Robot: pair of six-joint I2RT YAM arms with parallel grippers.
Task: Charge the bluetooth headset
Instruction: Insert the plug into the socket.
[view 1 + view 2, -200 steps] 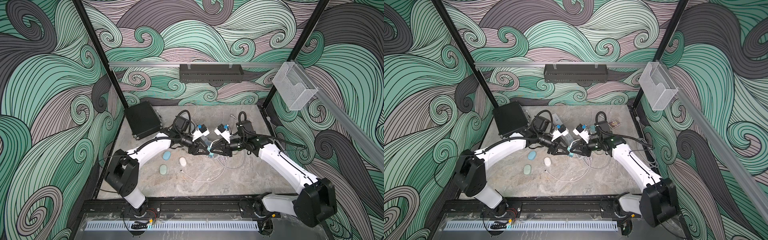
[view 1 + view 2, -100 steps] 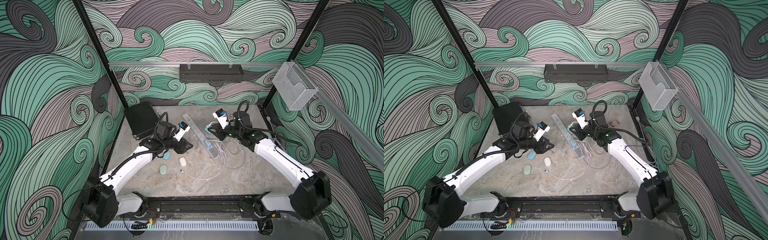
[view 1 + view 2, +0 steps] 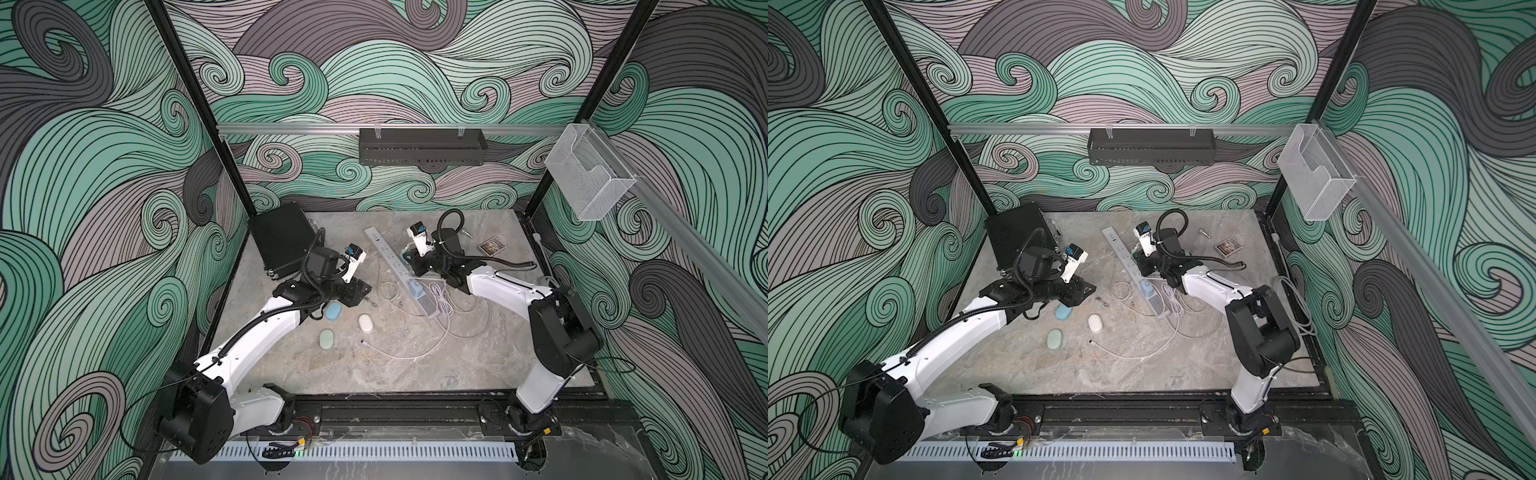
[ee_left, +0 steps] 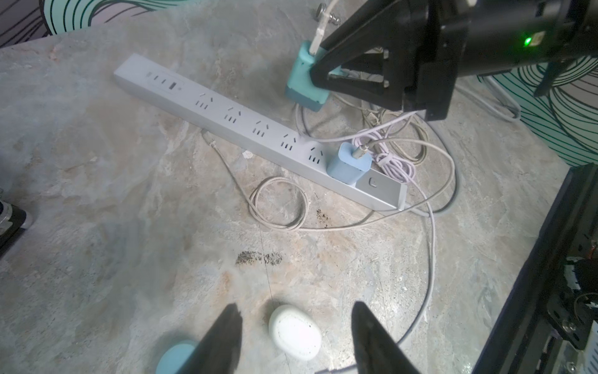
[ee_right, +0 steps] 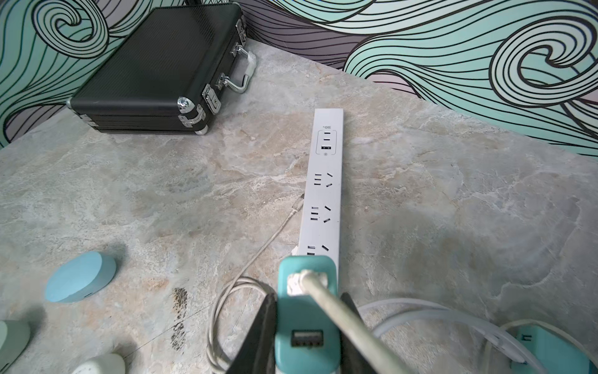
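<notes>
The right gripper [image 5: 307, 301] has its jaws clamped on the sides of a teal block-shaped charger [image 5: 304, 349], which has a thick white cable [image 5: 339, 311] plugged into its top. The charger hangs above the middle sockets of a long white power strip [image 4: 246, 126]; they do not touch. The strip runs diagonally from the table's back edge toward its centre. A pale blue adapter [image 4: 349, 163] is plugged in near the strip's switch end.

The left gripper [image 4: 294, 307] hangs with its jaws apart and empty over a white oval earbud case [image 4: 294, 332]. This case lies left of the table's centre, with a blue oval case [image 4: 176, 356] beside it and a green oval case [image 3: 326, 338] nearer the front edge. A black ribbed briefcase [image 3: 282, 239] fills the back left corner.
</notes>
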